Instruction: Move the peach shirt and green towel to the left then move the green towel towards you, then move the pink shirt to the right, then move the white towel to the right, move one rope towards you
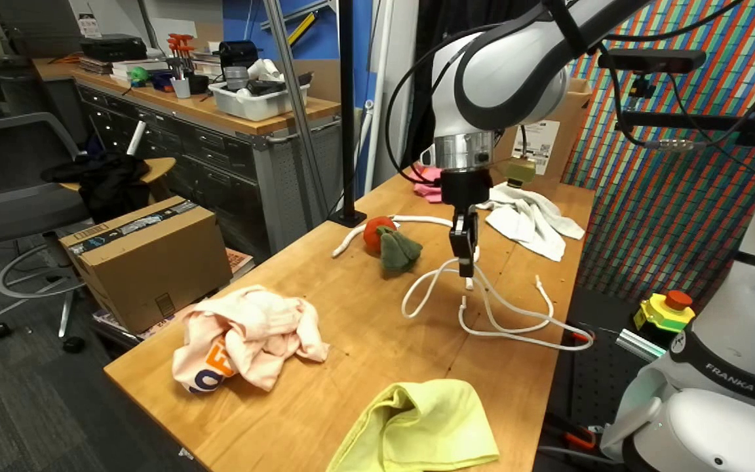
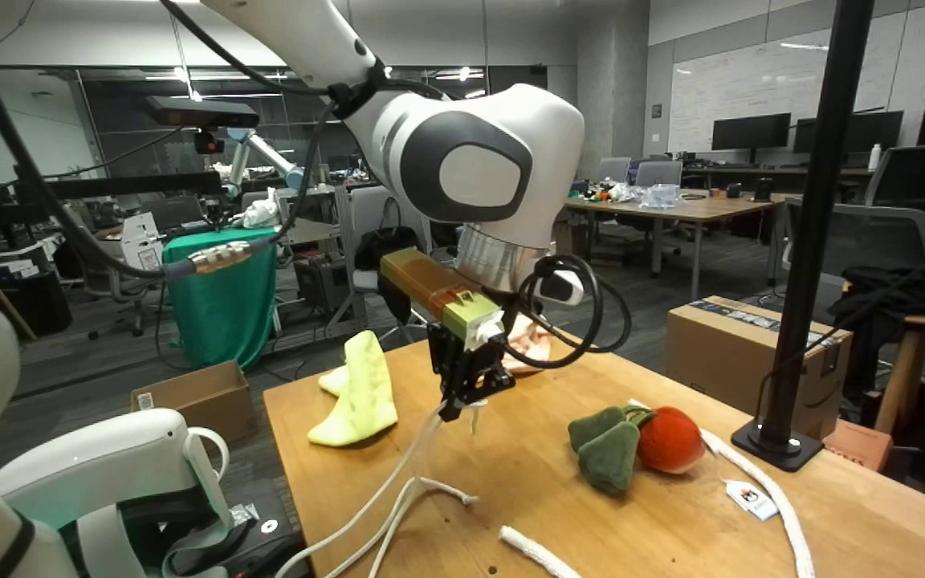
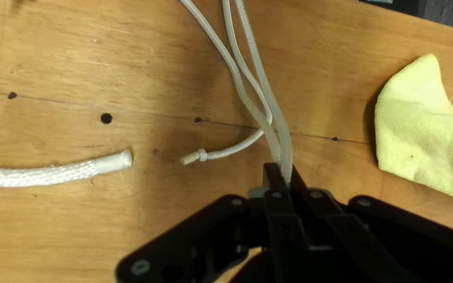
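My gripper (image 3: 284,171) is shut on the thin white rope (image 3: 284,137), gripping a doubled part of it well above the table. One knotted end lies loose beside the fingers, and in an exterior view the rope's loops (image 1: 515,336) trail towards the robot's base. The green towel (image 1: 430,426) is folded over itself at the near table edge there. The peach shirt (image 1: 253,334) lies crumpled at the table's corner, partly hidden behind the gripper in an exterior view (image 2: 531,347). Beyond the arm are the pink shirt (image 1: 425,190), partly covered by the gripper, and the white towel (image 1: 531,223).
A red plush (image 2: 671,440) with dark green leaves sits by a thicker white cord (image 2: 780,502), whose end shows in the wrist view (image 3: 53,175). A black post (image 2: 804,241) rises from the table's edge. A large cardboard box (image 1: 515,141) stands behind the white towel.
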You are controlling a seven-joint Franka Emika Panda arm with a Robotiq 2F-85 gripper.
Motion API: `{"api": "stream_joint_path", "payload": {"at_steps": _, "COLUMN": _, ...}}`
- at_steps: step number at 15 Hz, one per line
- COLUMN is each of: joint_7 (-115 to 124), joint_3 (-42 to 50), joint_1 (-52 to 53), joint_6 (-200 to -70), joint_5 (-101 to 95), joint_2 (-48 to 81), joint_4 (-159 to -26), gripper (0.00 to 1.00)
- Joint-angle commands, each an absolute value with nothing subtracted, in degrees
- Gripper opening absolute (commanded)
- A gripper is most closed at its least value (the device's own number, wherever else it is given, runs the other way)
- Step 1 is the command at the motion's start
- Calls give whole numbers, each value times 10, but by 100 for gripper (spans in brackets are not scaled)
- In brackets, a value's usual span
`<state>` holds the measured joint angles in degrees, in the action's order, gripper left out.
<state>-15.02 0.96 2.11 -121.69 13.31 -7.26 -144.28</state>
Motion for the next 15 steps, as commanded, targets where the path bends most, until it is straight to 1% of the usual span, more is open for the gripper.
{"api": "stream_joint_path", "payload": {"at_steps": 1, "joint_7": -105, "joint_3": -10, "joint_1": 32, "joint_6": -1288, "joint_5": 141, "joint_2": -58, "joint_4": -1439, "gripper": 3}}
{"api": "stream_joint_path", "payload": {"at_steps": 8, "joint_7": -9, "joint_3": -27, "joint_1": 33, "joint_6": -1413, "joint_5": 109, "joint_2": -22, "joint_4": -1447, "gripper": 3}}
{"api": "stream_joint_path", "payload": {"at_steps": 15, "joint_7": 45, "joint_3": -28, "joint_1": 34, "joint_6": -1436, "joint_5": 77, "joint_2": 11, "joint_4": -1445, "gripper": 3}}
